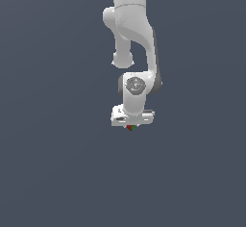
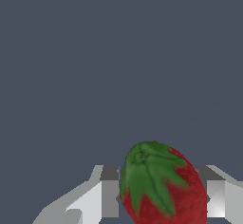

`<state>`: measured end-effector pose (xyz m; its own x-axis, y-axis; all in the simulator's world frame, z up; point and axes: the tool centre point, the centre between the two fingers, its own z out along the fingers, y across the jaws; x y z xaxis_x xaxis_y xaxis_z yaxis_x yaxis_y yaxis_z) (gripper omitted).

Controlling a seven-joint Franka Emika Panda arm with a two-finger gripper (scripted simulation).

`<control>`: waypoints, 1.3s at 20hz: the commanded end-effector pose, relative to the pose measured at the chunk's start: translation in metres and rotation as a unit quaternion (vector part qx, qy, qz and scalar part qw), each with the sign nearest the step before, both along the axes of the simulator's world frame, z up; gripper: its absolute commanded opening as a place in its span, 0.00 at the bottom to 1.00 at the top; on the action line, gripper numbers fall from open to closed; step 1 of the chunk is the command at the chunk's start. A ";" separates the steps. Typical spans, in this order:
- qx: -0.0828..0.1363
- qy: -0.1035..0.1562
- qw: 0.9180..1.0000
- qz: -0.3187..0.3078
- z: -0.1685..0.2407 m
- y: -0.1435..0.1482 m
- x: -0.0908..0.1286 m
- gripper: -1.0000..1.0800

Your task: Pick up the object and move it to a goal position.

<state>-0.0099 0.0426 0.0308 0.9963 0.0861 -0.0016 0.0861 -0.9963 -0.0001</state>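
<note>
Background: plain dark grey-blue is seen across both views; no table edge, wall or goal marker can be made out.
Arm: one white arm [image 1: 130, 33] is seen, descending from the top centre of the exterior view.
Gripper: one gripper [image 1: 131, 125] is seen just below centre of the exterior view; in the wrist view two pale fingers [image 2: 108, 194] are set on either side of the strawberry, and it is judged to be clamped on it.
Object: one strawberry [image 2: 163, 186], red with a green leafy cap, is seen at the lower centre-right of the wrist view, between the fingers; in the exterior view only a small red-green speck [image 1: 130, 127] is shown under the gripper.
Done: the grasp is judged to be made.
Left: whether the strawberry is lifted cannot be told, since no surface is distinguished; the carry to the goal is judged to remain, and the goal's place is not shown.
</note>
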 end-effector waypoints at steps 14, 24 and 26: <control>0.000 -0.001 1.000 0.000 0.113 -0.009 -0.010 0.00; 0.000 -0.001 1.000 0.000 0.234 -0.018 -0.021 0.00; 0.000 -0.001 1.000 0.000 0.257 -0.020 -0.023 0.00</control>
